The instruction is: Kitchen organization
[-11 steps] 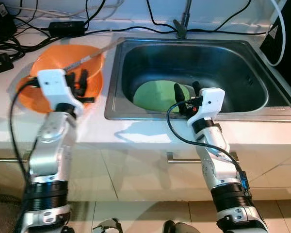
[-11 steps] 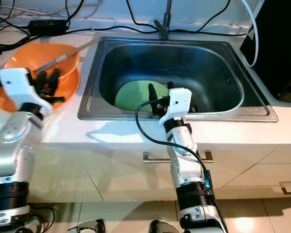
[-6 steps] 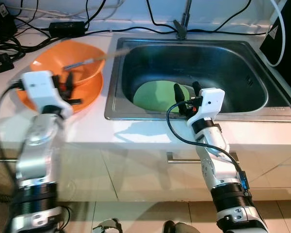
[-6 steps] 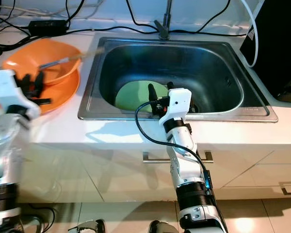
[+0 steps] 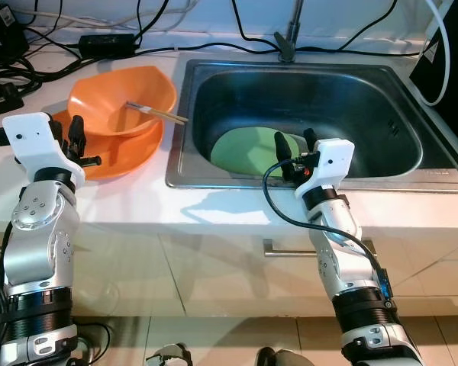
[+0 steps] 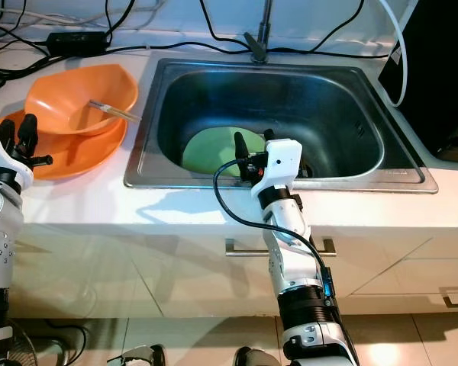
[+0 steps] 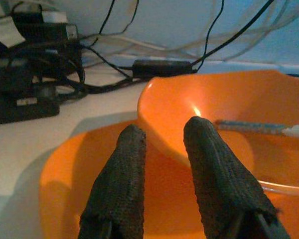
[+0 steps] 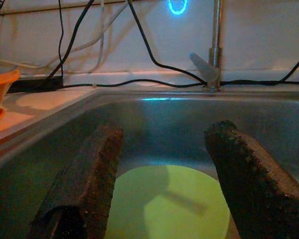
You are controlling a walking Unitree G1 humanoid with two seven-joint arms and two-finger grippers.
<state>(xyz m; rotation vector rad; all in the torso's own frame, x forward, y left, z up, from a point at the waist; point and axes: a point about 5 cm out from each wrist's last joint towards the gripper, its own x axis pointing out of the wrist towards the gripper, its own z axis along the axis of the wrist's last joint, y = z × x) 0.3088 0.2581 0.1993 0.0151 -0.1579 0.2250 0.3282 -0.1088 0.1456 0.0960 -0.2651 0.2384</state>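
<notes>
A stainless steel sink (image 5: 435,171) is set into a pale countertop (image 5: 137,202), its basin dull grey and smooth, with a faucet (image 5: 288,34) rising at the back rim, cut off by the top edge of the picture. Black cables (image 5: 99,42) and a black power adapter (image 5: 107,40) sprawl along the back of the counter, and more dark boxes crowd the far left corner, too cut off to identify. Flat on the basin floor lies a round light-green plate (image 5: 244,149), partly hidden behind the right gripper (image 5: 294,141). That gripper hangs over the near rim of the sink just above the plate, its two rough black fingers (image 8: 89,179) spread well apart with nothing between them.

On the counter to the left of the sink rests a glossy orange bowl (image 5: 122,99), sitting tilted inside a wider, shallow orange dish (image 5: 130,152). A pair of chopsticks (image 5: 156,113) lies in the bowl, its pale end sticking out over the rim toward the sink. The left gripper (image 5: 71,137) hovers at the left edge of the dish, its textured fingers (image 7: 127,184) a narrow gap apart and holding nothing, pointed toward the bowl's wall. Below the counter runs a cabinet front with a metal handle (image 5: 290,245).
</notes>
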